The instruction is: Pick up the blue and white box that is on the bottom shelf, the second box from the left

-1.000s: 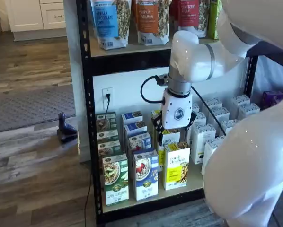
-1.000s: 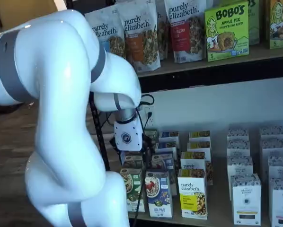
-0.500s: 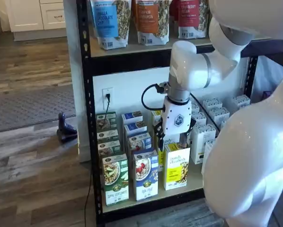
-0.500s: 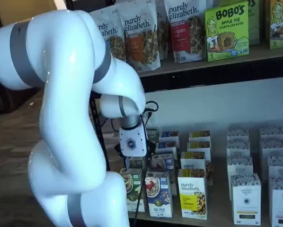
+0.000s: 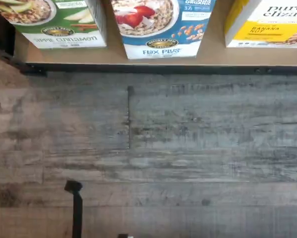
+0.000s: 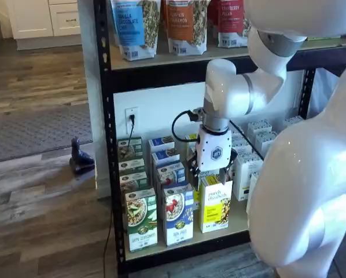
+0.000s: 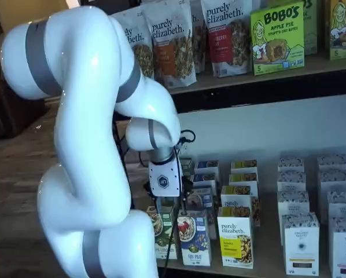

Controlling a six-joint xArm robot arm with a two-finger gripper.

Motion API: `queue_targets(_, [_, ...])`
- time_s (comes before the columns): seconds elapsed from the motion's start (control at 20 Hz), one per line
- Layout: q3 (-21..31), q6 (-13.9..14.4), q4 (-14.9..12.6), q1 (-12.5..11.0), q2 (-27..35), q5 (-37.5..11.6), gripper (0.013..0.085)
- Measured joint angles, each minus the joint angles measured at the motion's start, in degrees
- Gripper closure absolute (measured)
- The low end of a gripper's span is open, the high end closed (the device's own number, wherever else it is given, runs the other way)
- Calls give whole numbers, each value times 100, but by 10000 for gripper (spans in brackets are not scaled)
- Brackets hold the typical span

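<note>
The blue and white box (image 6: 177, 214) stands upright at the front of the bottom shelf (image 6: 238, 220), with more like it in a row behind; it also shows in a shelf view (image 7: 193, 237). The wrist view shows the lower front of the blue and white box (image 5: 161, 25) on the bottom shelf (image 5: 138, 55), above the black rail. My gripper (image 6: 211, 175) hangs in front of the rack, above and right of that box, before the yellow row. Its black fingers (image 6: 192, 175) stand apart with nothing between them. In a shelf view the gripper (image 7: 172, 202) is partly lost against the boxes.
A green-and-white box (image 6: 141, 220) stands left of the blue one and a yellow-and-white box (image 6: 216, 204) right of it. White boxes (image 7: 300, 243) fill the shelf's right. Granola bags (image 6: 187, 26) line the shelf above. My white arm (image 7: 86, 133) looms large. Wood floor (image 5: 153, 148) lies below.
The gripper has come down and a little nearer the front boxes. The arm's upper links have swung with it. The fingers stay apart.
</note>
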Motion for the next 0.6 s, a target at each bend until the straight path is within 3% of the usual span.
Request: queue_targets(0.6, [-118, 39, -62, 1, 739, -661, 130])
